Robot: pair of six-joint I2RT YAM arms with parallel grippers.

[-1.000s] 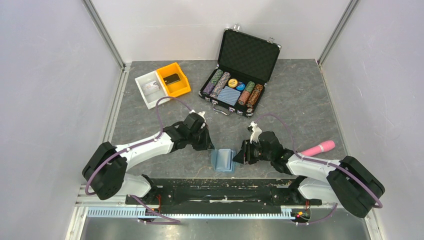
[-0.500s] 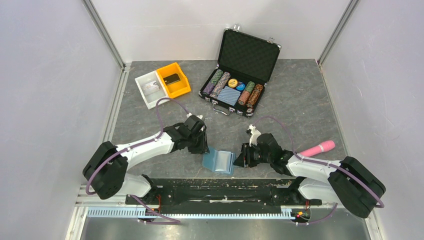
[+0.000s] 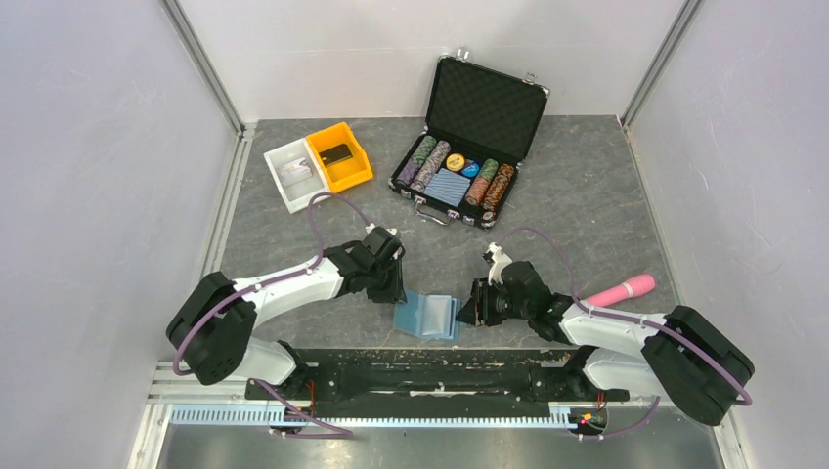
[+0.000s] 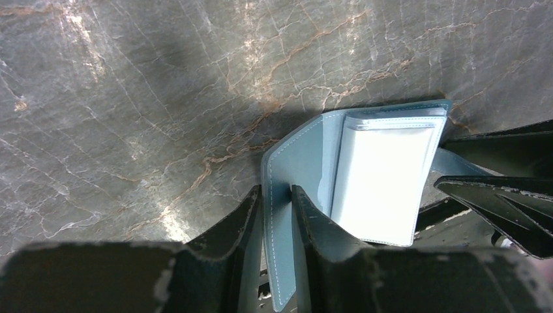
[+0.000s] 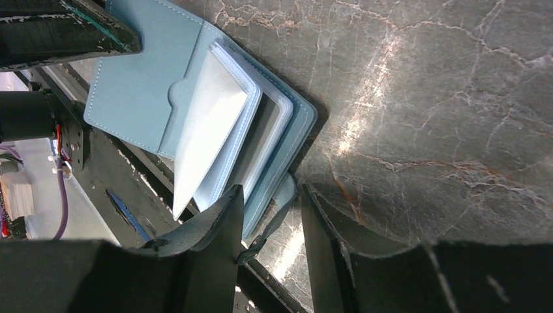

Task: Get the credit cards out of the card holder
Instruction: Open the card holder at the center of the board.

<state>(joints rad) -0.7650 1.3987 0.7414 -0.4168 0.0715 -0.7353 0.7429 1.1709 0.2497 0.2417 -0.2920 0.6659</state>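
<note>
The light-blue card holder (image 3: 427, 316) lies open near the table's front edge, between both grippers. My left gripper (image 4: 277, 199) is slightly open around the edge of its left flap (image 4: 297, 163). Pale, clear sleeve pages (image 4: 381, 176) fan up from the middle, seen also in the right wrist view as pages (image 5: 209, 124). My right gripper (image 5: 267, 208) stands at the holder's right edge with its jaws apart; only the thin closing strap (image 5: 277, 212) hangs loose between them. No black credit card shows inside the card holder (image 5: 140, 85).
A black poker-chip case (image 3: 469, 147) stands open at the back with chips and a blue deck. A yellow bin (image 3: 342, 171) holding a dark flat item and a white bin (image 3: 283, 181) sit back left. A pink cylinder (image 3: 626, 288) lies right. The black arm rail (image 3: 420, 366) runs just in front of the holder.
My left gripper drew the left flap leftward and nearer, and the card holder spread open from a nearly folded shape. The right gripper shifted only slightly.
</note>
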